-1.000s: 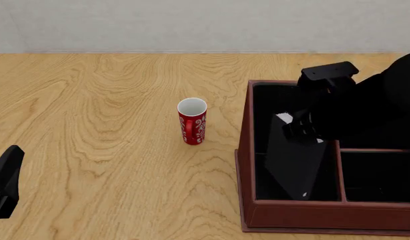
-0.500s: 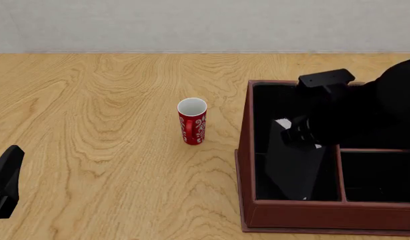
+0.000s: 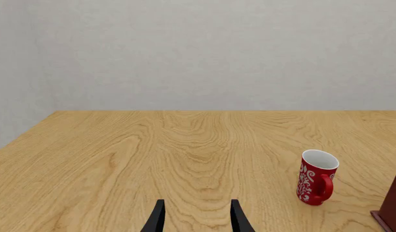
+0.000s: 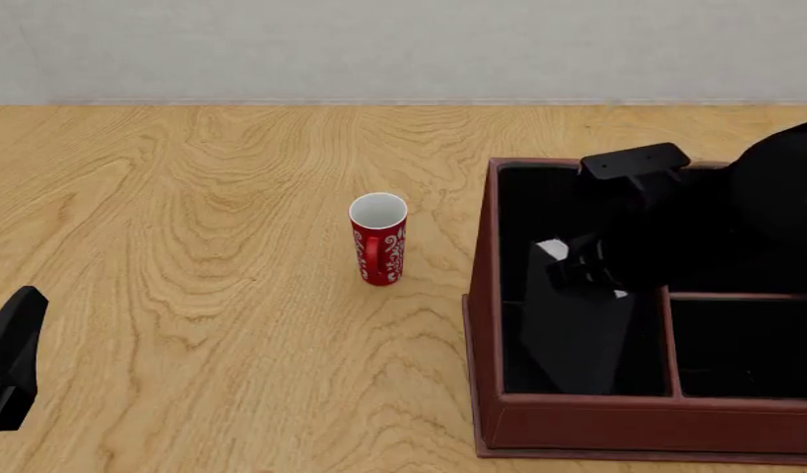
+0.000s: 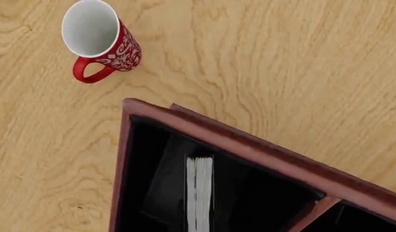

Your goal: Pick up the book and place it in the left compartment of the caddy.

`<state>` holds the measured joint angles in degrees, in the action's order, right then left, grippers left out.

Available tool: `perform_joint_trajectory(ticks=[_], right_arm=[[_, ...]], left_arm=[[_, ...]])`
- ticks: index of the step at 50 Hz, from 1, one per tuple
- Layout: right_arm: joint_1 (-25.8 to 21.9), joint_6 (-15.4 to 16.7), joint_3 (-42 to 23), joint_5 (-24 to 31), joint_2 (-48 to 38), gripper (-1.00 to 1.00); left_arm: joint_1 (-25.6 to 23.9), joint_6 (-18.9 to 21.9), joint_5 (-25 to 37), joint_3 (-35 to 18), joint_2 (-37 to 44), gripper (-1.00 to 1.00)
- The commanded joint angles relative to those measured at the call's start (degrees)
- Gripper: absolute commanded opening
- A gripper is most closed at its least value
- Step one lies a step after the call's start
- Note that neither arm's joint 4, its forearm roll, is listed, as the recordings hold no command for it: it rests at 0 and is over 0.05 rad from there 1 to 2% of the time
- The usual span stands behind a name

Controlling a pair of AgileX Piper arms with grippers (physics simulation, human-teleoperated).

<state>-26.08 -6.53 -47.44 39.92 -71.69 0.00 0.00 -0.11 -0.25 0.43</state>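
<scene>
The black book (image 4: 580, 335) stands tilted inside the long left compartment (image 4: 528, 207) of the red-brown caddy (image 4: 574, 434). Its white page corner shows just under my right gripper (image 4: 584, 268), which is shut on the book's upper end from above. In the right wrist view the white page edge (image 5: 199, 193) runs down inside the caddy's rim (image 5: 249, 145); the fingers themselves do not show there. My left gripper (image 4: 9, 365) rests low at the near left of the table, far from the caddy. In the left wrist view its fingers (image 3: 157, 217) are apart and hold nothing.
A red patterned mug (image 4: 378, 241) stands upright on the wooden table just left of the caddy, also seen in the left wrist view (image 3: 315, 178) and right wrist view (image 5: 97, 38). The right arm's bulk covers the caddy's far right; a small section (image 4: 745, 345) shows.
My right gripper has sunk a little with the book, which now sits lower in the long compartment. The left arm and the mug have not moved.
</scene>
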Motion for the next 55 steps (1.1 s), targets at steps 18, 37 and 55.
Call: perform_joint_trajectory(ticks=[18, 37, 55], right_arm=[[-1.39, -2.39, 0.11, -0.69, -1.14, 1.0], [-1.95, -2.32, -0.63, 0.18, -0.19, 1.0], [-0.09, -0.1, -2.55, 2.97, 2.89, 1.0]], left_arm=[[0.0, 0.0, 0.0, 0.0, 0.0, 1.0], [0.0, 0.0, 0.0, 0.0, 0.0, 1.0], [0.0, 0.0, 0.0, 0.0, 0.0, 1.0]])
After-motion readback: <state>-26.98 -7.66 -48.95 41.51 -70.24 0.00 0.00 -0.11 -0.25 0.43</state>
